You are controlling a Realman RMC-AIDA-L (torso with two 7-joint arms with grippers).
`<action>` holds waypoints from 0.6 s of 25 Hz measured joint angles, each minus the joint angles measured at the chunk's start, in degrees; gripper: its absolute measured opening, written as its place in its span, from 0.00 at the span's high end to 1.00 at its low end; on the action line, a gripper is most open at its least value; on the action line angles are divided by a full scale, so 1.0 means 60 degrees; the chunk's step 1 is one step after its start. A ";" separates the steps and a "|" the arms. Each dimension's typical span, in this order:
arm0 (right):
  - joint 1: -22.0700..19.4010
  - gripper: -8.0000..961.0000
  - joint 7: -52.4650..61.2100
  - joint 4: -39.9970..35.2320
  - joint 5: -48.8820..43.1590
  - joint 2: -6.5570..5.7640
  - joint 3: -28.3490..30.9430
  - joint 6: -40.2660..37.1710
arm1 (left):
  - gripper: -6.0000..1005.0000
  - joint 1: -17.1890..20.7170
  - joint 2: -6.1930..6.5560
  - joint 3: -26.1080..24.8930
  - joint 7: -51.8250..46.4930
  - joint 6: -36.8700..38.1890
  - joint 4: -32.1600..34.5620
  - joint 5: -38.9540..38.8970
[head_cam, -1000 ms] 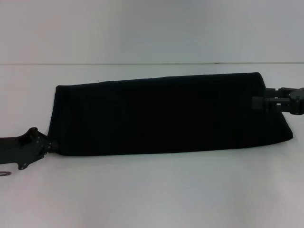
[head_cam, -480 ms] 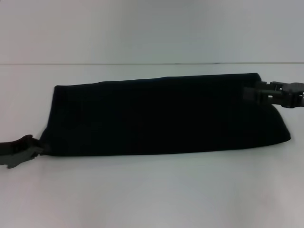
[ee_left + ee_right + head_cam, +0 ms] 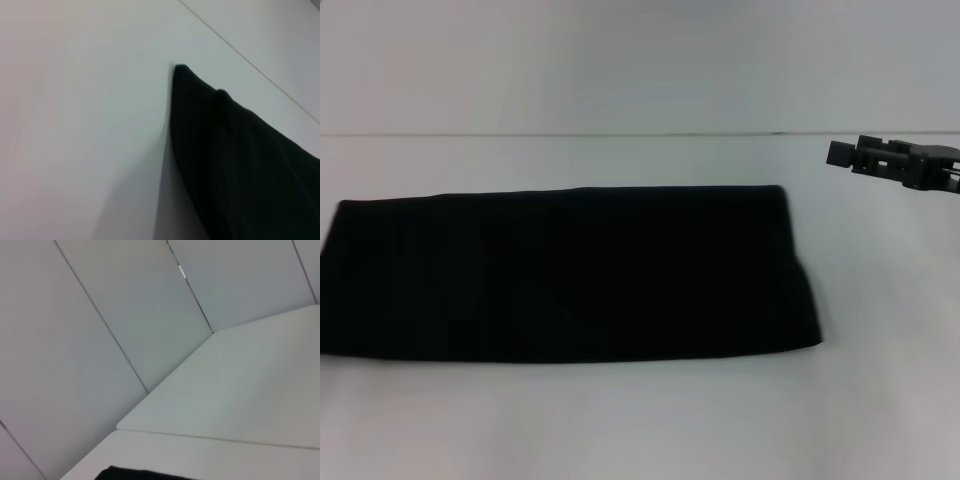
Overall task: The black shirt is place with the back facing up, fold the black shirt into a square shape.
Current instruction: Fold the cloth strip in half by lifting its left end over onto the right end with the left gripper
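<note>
While the black shirt (image 3: 565,275) lies flat as a long folded band on the white table (image 3: 640,420), cut off at nine o'clock, the right gripper (image 3: 840,153) hovers at two o'clock, fingers open. The left wrist view shows a shirt corner; the left gripper appears nowhere.

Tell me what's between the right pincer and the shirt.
Nothing: in the head view only bare white table separates the right pincer from the shirt.

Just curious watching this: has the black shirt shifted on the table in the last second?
Yes. The black shirt slid toward the robot's left; its right end now sits short of the right gripper.
</note>
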 joint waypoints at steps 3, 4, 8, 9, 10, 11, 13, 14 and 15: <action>0.0051 0.08 -0.0012 0.0000 0.0002 -0.0005 -0.0022 0.0096 | 0.96 0.0120 0.0140 -0.0313 0.0007 0.0063 0.0321 0.0286; 0.0056 0.08 -0.0013 -0.0004 0.0003 -0.0038 -0.0015 0.0109 | 0.96 0.0131 0.0209 -0.0457 0.0006 0.0096 0.0439 0.0412; 0.0023 0.08 -0.0017 -0.0053 0.0011 -0.0129 0.0011 0.0110 | 0.96 0.0062 0.0350 -0.0690 -0.0054 0.0288 0.0685 0.0674; 0.0000 0.08 -0.0017 -0.0065 0.0015 -0.0155 0.0012 0.0108 | 0.96 0.0032 0.0363 -0.0693 -0.0069 0.0346 0.0705 0.0676; -0.0025 0.08 -0.0015 -0.0072 0.0020 -0.0188 0.0014 0.0099 | 0.96 -0.0015 0.0374 -0.0691 -0.0090 0.0433 0.0721 0.0678; -0.0047 0.08 -0.0014 -0.0072 0.0032 -0.0218 0.0014 0.0084 | 0.96 -0.0095 0.0376 -0.0671 -0.0100 0.0551 0.0721 0.0672; -0.0112 0.08 -0.0014 -0.0069 0.0061 -0.0281 0.0016 0.0063 | 0.96 -0.0357 0.0389 -0.0633 -0.0121 0.0868 0.0686 0.0646; -0.0147 0.08 -0.0014 -0.0069 0.0070 -0.0311 0.0018 0.0066 | 0.96 -0.0516 0.0394 -0.0625 -0.0131 0.1065 0.0662 0.0614; -0.0189 0.08 -0.0014 -0.0074 0.0072 -0.0346 0.0018 0.0083 | 0.96 -0.0749 0.0405 -0.0620 -0.0157 0.1409 0.0605 0.0492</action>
